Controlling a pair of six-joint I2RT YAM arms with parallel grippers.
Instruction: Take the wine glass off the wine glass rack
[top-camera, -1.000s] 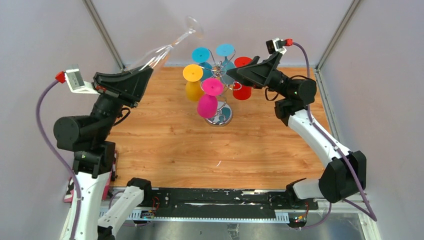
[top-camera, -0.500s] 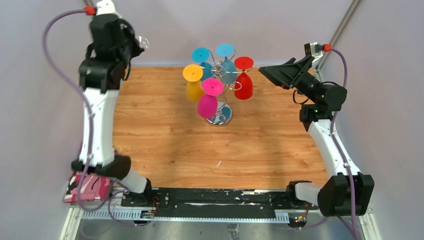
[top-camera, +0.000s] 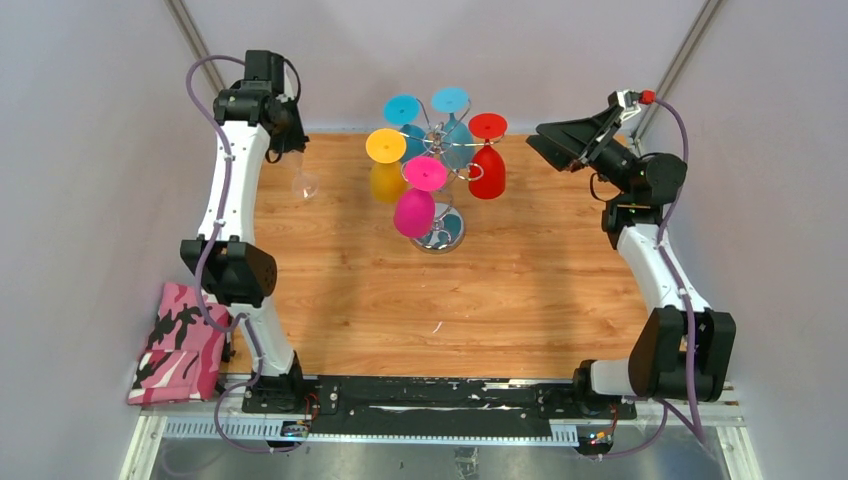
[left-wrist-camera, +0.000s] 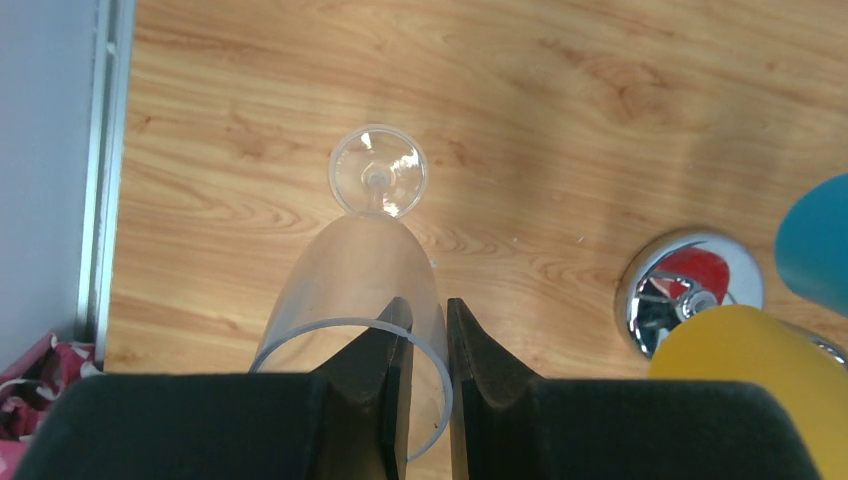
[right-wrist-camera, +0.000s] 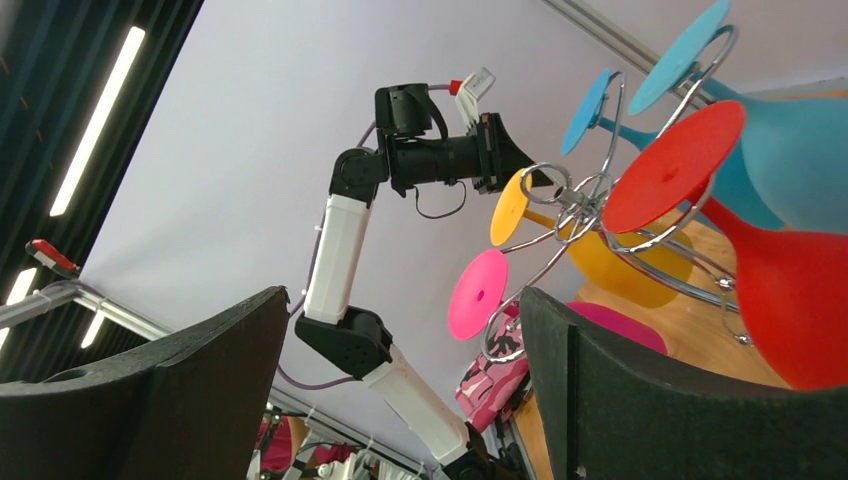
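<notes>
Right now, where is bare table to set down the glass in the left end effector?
Bare wood lies right under the clear wine glass, between the table's left edge and the wine glass rack. The near half, toward the arm bases, is open too. Crowded around the rack, where coloured glasses hang.

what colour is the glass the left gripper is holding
Clear, colourless wine glass; best seen in the left wrist view.
</notes>
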